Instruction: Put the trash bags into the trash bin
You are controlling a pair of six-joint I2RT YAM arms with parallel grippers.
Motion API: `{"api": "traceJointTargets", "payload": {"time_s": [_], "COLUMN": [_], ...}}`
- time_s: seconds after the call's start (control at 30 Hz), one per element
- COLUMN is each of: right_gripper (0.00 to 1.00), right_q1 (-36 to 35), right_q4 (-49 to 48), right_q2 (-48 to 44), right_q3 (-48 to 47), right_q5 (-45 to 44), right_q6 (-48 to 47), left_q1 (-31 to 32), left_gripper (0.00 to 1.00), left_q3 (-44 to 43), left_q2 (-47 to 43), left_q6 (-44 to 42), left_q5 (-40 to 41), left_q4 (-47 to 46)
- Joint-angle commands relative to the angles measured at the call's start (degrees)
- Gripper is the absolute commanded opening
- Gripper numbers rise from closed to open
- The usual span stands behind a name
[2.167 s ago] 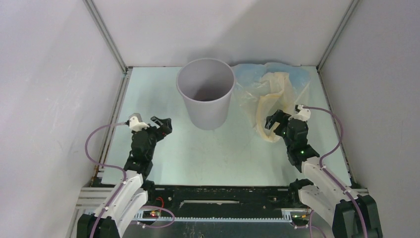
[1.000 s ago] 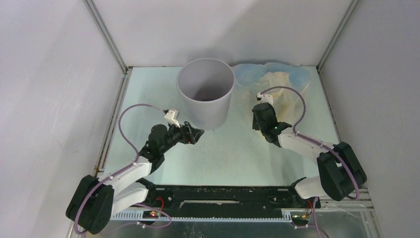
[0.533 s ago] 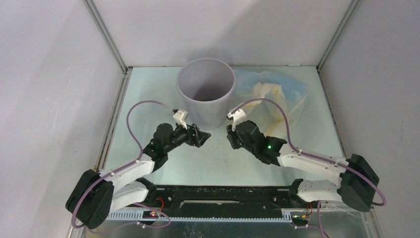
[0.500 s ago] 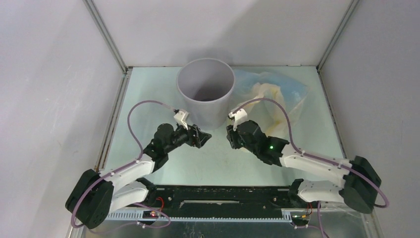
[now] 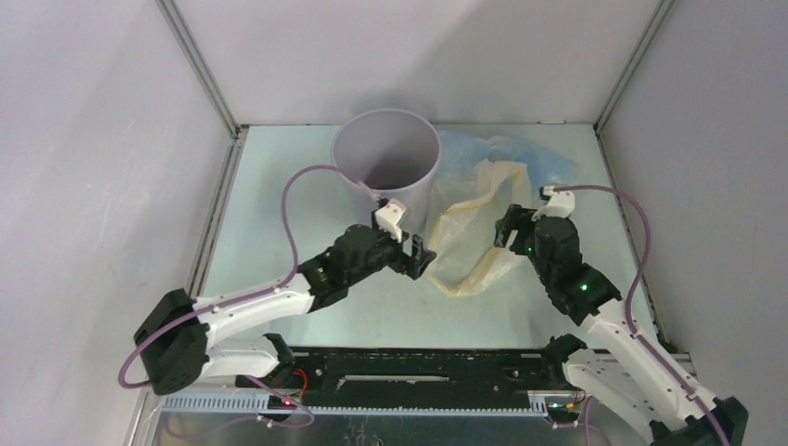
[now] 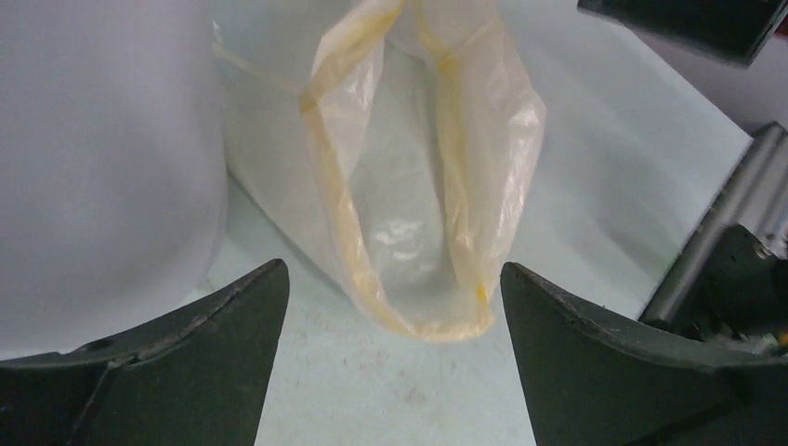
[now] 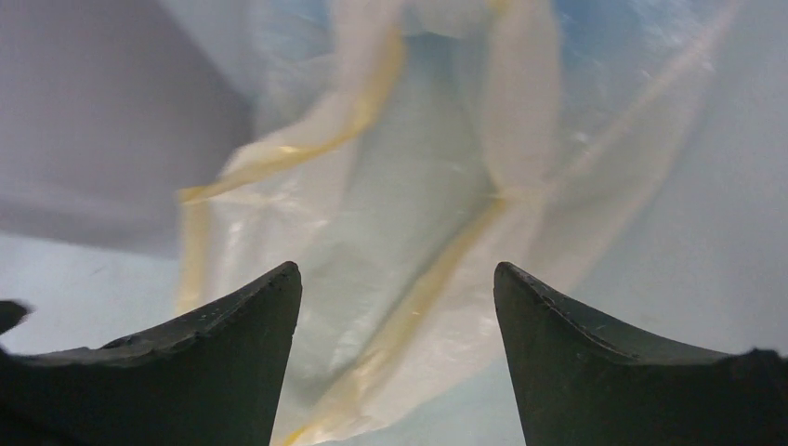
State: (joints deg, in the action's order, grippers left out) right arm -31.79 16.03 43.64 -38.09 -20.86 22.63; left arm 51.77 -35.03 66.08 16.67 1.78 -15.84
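Vs 0.5 s ago: right gripper [image 5: 506,232] has left its spot in front of the trash bin [image 5: 420,190] and now sits right of it, about level with the bin's base. Left gripper [image 5: 418,256] has shifted from the bin's front-left to its front-right, with the arm stretched across in front of the bin. Cream-yellow bag [image 5: 469,246] was already spread along the bin's right side, partly hidden by the right gripper. Now it is in clear view, one long loop from the bin's right wall to the bin's front-right. Pale blue bag [image 5: 525,153] stays at the bin's rear right.

Bin: upright, mouth open. Top view shows grey inner wall and shadowed floor. Both bags lie outside it on the table [image 5: 279,186]. The cream one is touching or just beside the bin's right wall, can't tell which.

Bag vs grippers: the cream bag lies between the two grippers.
- Left gripper: fingers spread wide, just beside the bag's left edge. Left wrist view has the bag's yellow-rimmed mouth straight ahead, beyond the tips and not pinched. The bin wall fills the left of that view.
- Right gripper: fingers also spread, at the bag's right edge. Right wrist view shows cream film and yellow seams ahead of the tips, blurred, with pale blue film behind and the bin at upper left.

Neither gripper has film between its fingers.
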Motion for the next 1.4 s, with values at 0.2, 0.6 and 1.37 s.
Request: {"api": "traceJointTargets", "payload": {"time_s": [0.2,0.6,1.37], "right_gripper": [0.76,0.74,0.0], "right_q1": [17.0,21.1,22.4], "right_q4": [-0.2,-6.5,5.3], "right_q2": [7.6,17.8,8.6], "right_q3": [3.0,3.1,3.0], "right_q5": [10.1,14.8,-2.3], "right_q6": [6.3,7.0,11.0], "left_q1": [4.3,4.6,1.8], "left_gripper": [0.89,0.8,0.0], "left_q3": [-24.4,-46.4,-45.9], "left_q2": [20.9,41.3,33.7], "left_q6": [-4.0,-6.2,-5.0], "left_q5": [15.2,30.5,22.4], "left_q4": [13.7,25.5,30.0]}}
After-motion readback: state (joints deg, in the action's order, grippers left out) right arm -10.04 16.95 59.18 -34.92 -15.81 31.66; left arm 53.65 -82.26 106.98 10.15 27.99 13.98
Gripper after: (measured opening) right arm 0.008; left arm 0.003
